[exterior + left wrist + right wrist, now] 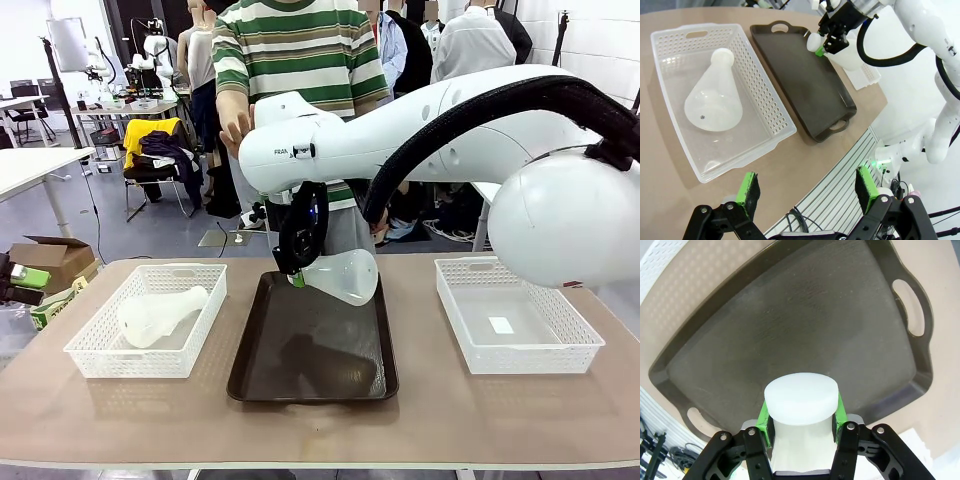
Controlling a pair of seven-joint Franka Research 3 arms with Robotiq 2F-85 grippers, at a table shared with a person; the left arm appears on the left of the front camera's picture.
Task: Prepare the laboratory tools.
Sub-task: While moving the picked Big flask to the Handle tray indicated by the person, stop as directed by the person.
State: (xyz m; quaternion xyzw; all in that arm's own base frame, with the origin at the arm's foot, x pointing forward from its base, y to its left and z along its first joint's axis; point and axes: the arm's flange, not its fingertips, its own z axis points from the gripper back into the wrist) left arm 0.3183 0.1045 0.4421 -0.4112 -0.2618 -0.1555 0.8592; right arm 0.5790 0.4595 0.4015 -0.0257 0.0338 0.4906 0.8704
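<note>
A tan table (430, 425) is standing in a cluttered workroom, carrying one dark tray (310, 365), two white baskets (130, 362) (535, 358) and two flasks. One flask (160, 312) is lying in the left-hand basket. The other flask (345, 276) is hanging tilted, seemingly clear of the tray, with the right gripper (294, 273) clamping its neck. The left gripper (806, 190) is gaping wide, empty.

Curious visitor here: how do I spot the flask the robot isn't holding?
Find the dark brown tray mid-table. The white basket on its left holds a frosted flask lying on its side; the other flask hangs over the tray in the right gripper.
</note>
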